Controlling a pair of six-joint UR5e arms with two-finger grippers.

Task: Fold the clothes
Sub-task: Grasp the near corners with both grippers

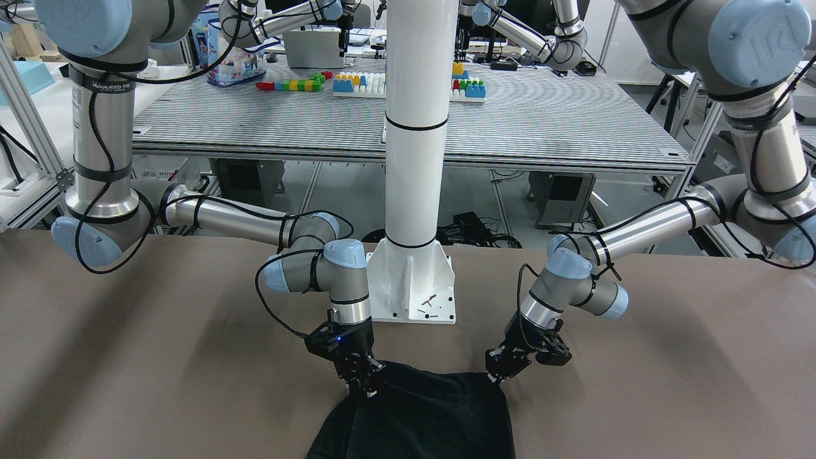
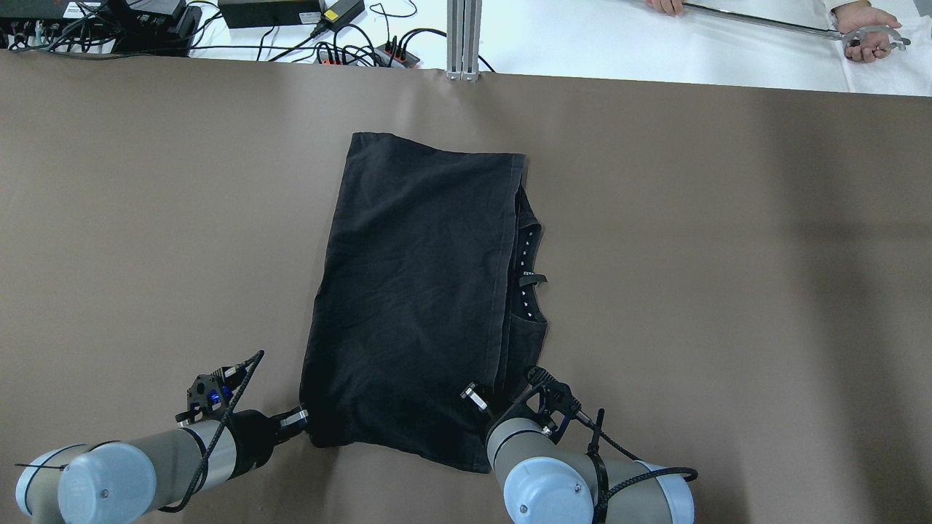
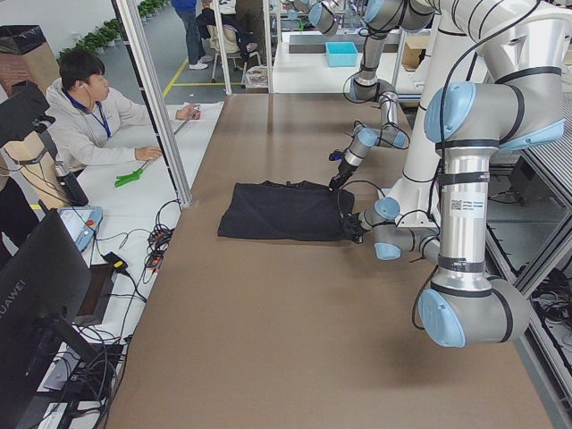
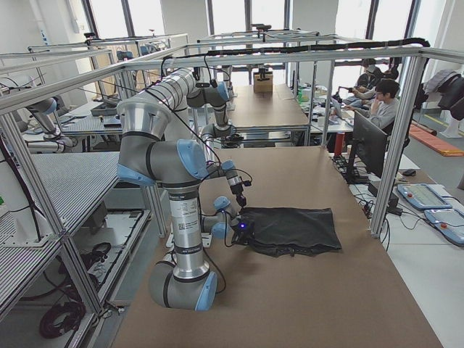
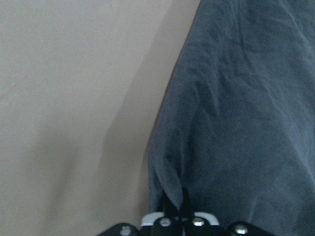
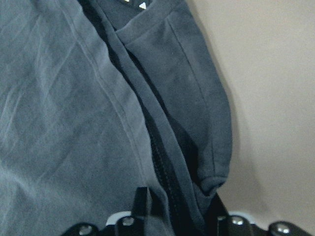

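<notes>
Overhead exterior: plain black, folded, wrinkled clothes [image 2: 415,291]

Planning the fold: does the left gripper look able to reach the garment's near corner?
Likely yes: the left gripper sits at that corner of the garment, fabric pinched between its fingers.

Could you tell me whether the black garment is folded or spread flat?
Folded over: in the overhead view the garment has a top layer whose hemmed edge leaves the collar exposed beneath.
</notes>
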